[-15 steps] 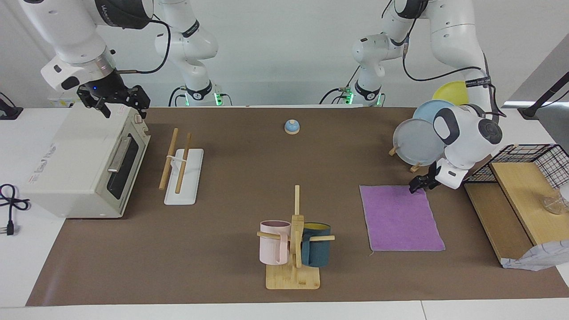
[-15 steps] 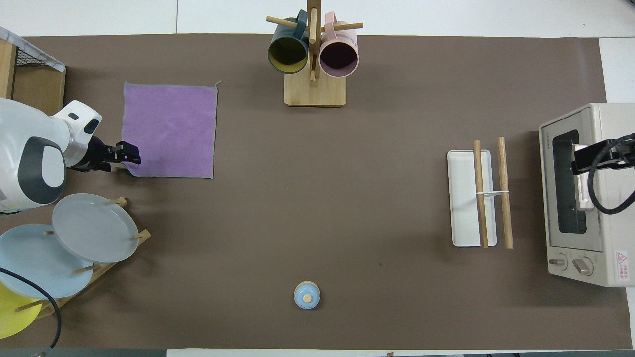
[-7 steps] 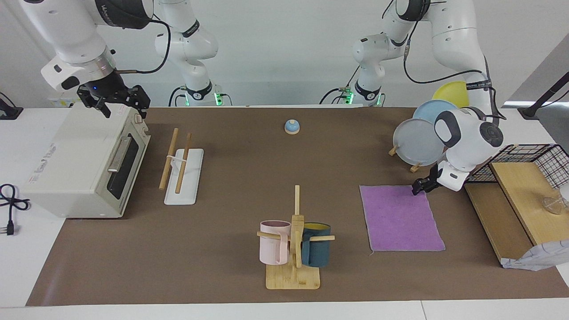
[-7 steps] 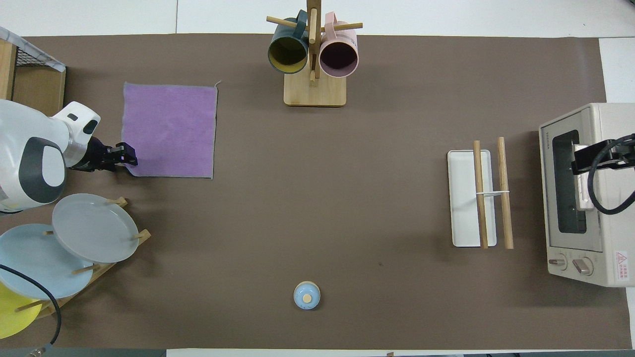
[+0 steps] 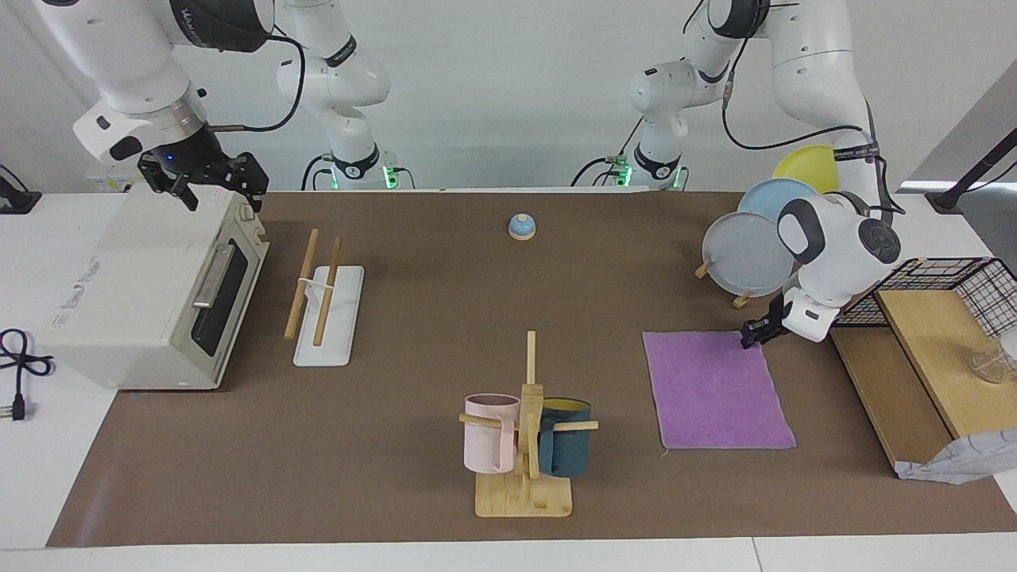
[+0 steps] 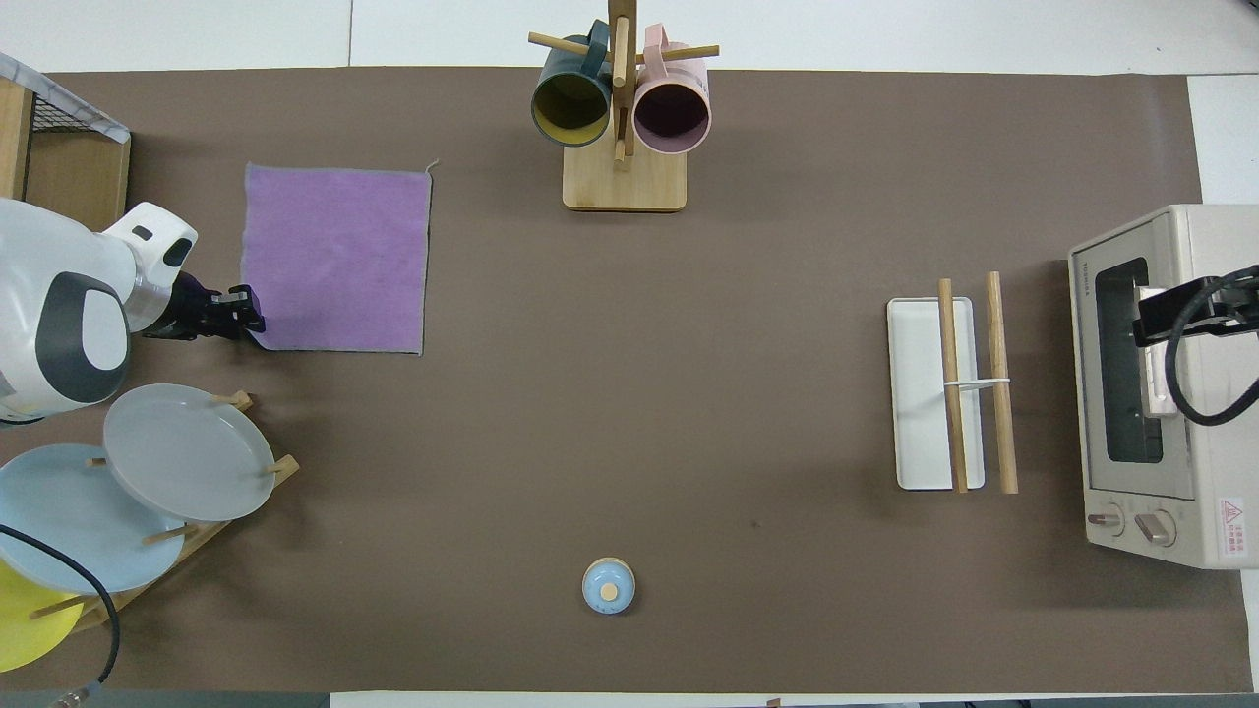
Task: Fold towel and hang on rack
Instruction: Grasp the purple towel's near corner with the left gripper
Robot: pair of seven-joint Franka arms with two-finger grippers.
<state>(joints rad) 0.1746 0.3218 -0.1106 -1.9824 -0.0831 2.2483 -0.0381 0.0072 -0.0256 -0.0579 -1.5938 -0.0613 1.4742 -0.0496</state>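
I have the left claw [image 5: 748, 340] at the towel's [image 5: 715, 389] corner nearest the robots, toward the left arm's end of the table [image 5: 429, 318]; its grip I cannot tell. Next: lift that corner toward twelve o'clock overhead. Right claw [image 5: 208, 181] waits open over the toaster oven [image 5: 151, 294]; the rack [image 5: 322, 298] stands beside it.

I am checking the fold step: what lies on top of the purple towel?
Only the left gripper at the towel's corner nearest the plates. Whether it grips the cloth cannot be seen.
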